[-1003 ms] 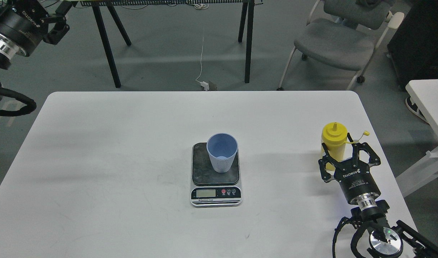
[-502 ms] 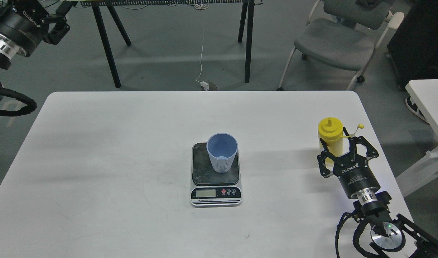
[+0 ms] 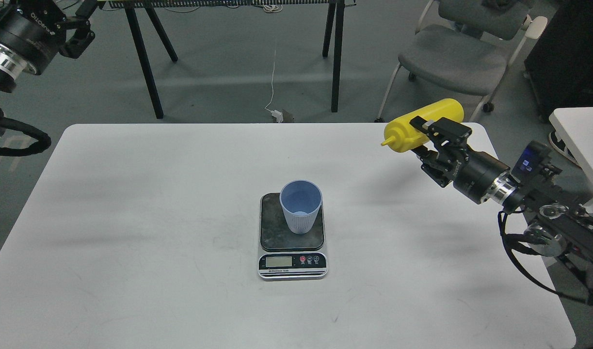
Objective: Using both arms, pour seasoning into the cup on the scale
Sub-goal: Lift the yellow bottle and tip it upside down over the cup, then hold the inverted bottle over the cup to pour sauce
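The light blue ribbed cup (image 3: 301, 205) stands upright on the dark platform of the scale (image 3: 292, 259) at the table's middle. My right gripper (image 3: 429, 135) is shut on the yellow seasoning bottle (image 3: 422, 124) and holds it in the air over the table's back right. The bottle lies nearly level with its nozzle pointing left and slightly down, well to the right of the cup and above it. My left gripper (image 3: 80, 26) is raised at the top left, off the table, with its fingers spread and nothing between them.
The white table (image 3: 155, 194) bears only the scale and cup. A black-legged table (image 3: 151, 72) stands behind it, a grey chair (image 3: 456, 58) at the back right, and another white table (image 3: 580, 131) at the far right.
My right gripper has closed on the bottle, lifted it from the table's right side and tipped it from upright to nearly level, nozzle to the left. The left arm has barely moved.
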`<state>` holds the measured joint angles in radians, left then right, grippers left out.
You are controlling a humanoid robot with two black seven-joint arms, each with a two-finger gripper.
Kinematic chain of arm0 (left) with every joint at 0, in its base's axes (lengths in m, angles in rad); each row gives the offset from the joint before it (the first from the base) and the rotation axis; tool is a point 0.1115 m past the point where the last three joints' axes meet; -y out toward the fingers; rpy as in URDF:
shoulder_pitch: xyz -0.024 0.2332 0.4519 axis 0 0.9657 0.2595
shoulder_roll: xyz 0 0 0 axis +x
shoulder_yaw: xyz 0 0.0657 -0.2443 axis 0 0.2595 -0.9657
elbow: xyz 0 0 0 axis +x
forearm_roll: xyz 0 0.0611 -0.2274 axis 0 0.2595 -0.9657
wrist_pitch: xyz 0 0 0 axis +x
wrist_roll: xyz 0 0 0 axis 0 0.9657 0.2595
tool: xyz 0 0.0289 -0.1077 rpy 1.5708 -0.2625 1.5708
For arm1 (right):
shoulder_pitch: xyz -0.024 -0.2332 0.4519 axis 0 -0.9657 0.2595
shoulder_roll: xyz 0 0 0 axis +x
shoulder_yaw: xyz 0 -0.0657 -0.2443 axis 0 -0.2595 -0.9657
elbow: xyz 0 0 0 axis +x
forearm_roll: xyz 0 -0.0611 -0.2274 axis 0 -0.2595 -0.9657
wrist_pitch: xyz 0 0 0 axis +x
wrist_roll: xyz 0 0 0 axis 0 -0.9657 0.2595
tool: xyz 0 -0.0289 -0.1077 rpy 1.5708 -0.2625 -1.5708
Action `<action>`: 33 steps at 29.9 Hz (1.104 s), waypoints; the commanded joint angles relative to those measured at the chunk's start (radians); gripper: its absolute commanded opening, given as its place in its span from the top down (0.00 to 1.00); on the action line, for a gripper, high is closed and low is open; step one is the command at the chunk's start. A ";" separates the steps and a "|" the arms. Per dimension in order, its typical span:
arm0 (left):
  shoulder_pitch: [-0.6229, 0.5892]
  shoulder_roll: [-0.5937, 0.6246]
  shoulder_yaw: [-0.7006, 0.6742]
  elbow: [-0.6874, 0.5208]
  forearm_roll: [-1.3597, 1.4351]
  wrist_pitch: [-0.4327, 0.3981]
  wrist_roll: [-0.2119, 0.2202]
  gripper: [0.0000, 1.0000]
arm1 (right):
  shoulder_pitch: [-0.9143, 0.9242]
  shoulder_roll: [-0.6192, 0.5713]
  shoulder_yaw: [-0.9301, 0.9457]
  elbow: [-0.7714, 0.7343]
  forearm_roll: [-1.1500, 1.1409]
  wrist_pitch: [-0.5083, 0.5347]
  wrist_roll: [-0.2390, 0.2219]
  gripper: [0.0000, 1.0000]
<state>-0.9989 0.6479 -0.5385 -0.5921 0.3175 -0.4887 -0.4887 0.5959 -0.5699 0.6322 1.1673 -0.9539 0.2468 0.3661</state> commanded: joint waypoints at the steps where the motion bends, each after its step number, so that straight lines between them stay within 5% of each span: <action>1: 0.000 -0.007 0.002 0.000 0.000 0.000 0.000 0.06 | 0.169 -0.005 -0.179 0.022 -0.192 -0.079 -0.007 0.42; 11: 0.002 -0.008 0.000 -0.002 0.000 0.000 0.000 0.06 | 0.499 0.036 -0.500 0.017 -0.347 -0.150 -0.015 0.41; 33: 0.002 -0.010 -0.005 -0.005 -0.006 0.000 0.000 0.06 | 0.605 0.173 -0.625 -0.035 -0.556 -0.178 -0.056 0.40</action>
<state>-0.9971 0.6397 -0.5426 -0.5968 0.3122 -0.4887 -0.4887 1.1934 -0.4012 0.0126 1.1398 -1.5051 0.0701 0.3100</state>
